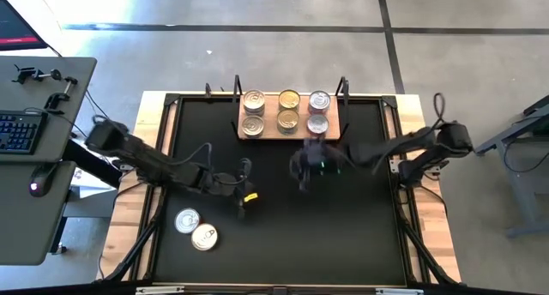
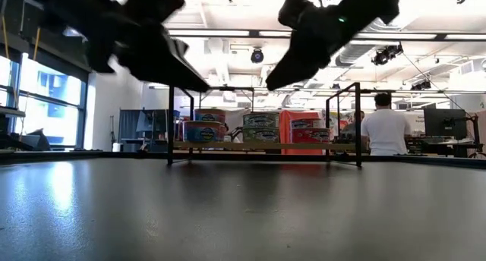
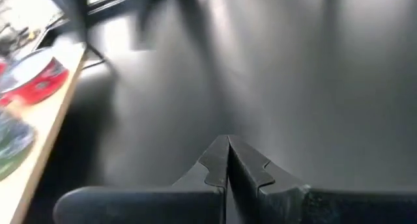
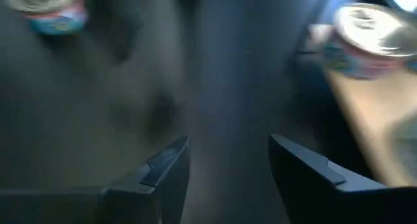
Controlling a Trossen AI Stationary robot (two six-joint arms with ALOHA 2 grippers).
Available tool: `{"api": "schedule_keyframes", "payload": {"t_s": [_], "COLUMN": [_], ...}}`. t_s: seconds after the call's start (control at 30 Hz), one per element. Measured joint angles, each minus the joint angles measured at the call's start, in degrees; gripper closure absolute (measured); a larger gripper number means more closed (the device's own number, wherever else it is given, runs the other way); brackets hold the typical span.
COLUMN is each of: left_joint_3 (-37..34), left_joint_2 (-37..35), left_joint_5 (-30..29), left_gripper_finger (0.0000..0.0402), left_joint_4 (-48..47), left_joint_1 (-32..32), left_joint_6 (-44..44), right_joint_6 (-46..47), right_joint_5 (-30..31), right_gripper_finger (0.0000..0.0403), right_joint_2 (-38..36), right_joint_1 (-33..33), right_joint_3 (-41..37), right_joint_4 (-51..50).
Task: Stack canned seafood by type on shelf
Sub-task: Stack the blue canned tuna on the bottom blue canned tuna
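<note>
Mostly the work is done: more than six tins (image 1: 286,111) stand on the shelf (image 1: 289,129), just beyond the right hand (image 1: 302,177), which is spread and empty. Two tins (image 1: 196,228) remain on the worktop (image 1: 343,235), near the left hand (image 1: 241,211), pressed together and empty. Nothing blocks the way.

Grey concrete floor (image 1: 257,46), a side desk (image 1: 39,158) with keyboard (image 1: 19,132), bright windows (image 2: 45,102), ceiling lights (image 2: 220,33).
</note>
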Motion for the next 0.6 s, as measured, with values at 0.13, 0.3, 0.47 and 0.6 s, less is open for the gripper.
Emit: {"api": "schedule_keyframes", "payload": {"t_s": [0.13,0.3,0.47,0.6], "left_joint_3": [1.2,4.7,11.1,14.1], "left_joint_2": [-9.2,-16.7,-16.5,-14.9], "left_joint_5": [-2.4,-2.8,-5.7,-4.8], "left_gripper_finger": [0.0402,0.0402,0.0402,0.0402], "left_joint_4": [-13.3,-28.0,-47.6,-62.9], "left_joint_1": [-2.6,-7.1,-13.0,-16.7], "left_joint_6": [-4.1,-13.9,-25.7,-40.4], "right_joint_6": [4.3,6.1,6.0,5.8], "right_joint_5": [1.1,5.8,11.2,11.2], "right_gripper_finger": [0.0206,0.0206,0.0206,0.0206], "right_joint_2": [2.7,7.4,11.5,12.9], "right_joint_1": [6.0,10.9,12.8,12.9], "right_joint_3": [-7.8,-14.5,-15.3,-14.1], "right_joint_4": [17.9,37.5,44.8,44.9]}}
